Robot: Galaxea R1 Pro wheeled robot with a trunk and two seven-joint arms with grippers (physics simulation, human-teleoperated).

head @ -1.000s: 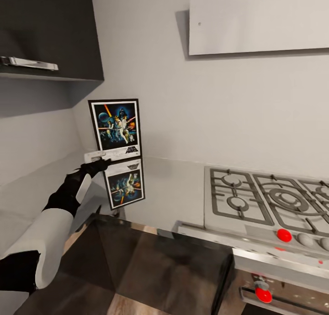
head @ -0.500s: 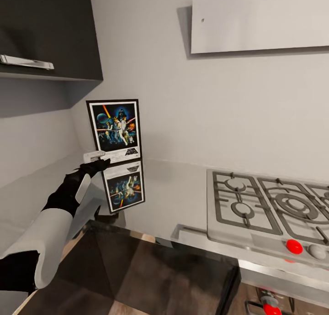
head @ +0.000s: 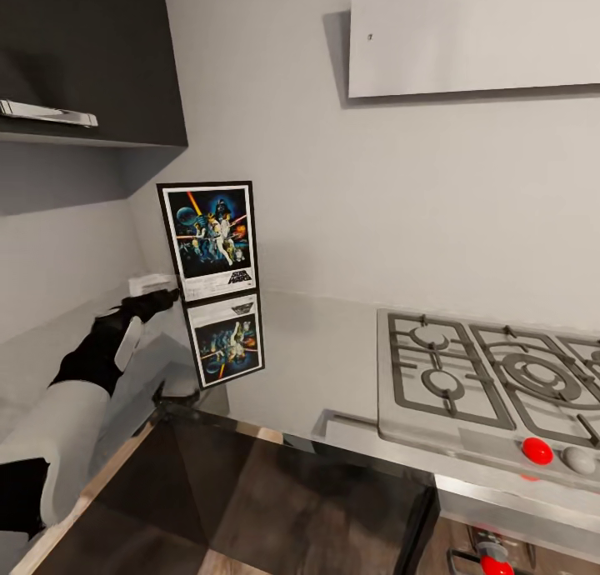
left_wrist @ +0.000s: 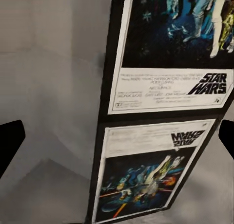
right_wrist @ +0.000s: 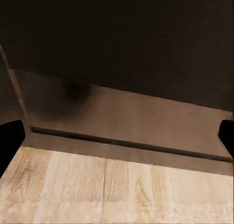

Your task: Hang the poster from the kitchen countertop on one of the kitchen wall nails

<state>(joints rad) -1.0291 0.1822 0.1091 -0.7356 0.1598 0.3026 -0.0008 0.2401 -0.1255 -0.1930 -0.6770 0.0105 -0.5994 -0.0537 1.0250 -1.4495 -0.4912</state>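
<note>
The poster (head: 208, 237), a black-framed Star Wars print, stands upright on the kitchen countertop (head: 317, 350) and leans on the grey wall, mirrored in the glossy slab below it. My left gripper (head: 158, 296) hovers just left of its lower left corner, apart from the frame. In the left wrist view the poster (left_wrist: 170, 48) is close ahead, and the left gripper (left_wrist: 117, 136) is open with its black fingertips (left_wrist: 9, 141) far apart. A tiny dark wall nail (head: 370, 36) sits on the pale panel high at the right. My right gripper (right_wrist: 117, 136) is open and empty over wood flooring.
A steel gas hob (head: 492, 375) with red knobs (head: 537, 450) is set into the counter at the right. A dark upper cabinet (head: 83, 50) with a metal handle (head: 46, 112) overhangs the left corner. Dark base cabinets (right_wrist: 117, 39) stand below.
My left arm has drawn back to the left, away from the poster's bottom edge where its fingertips were. The poster has stayed put. The camera shifted slightly at first.
</note>
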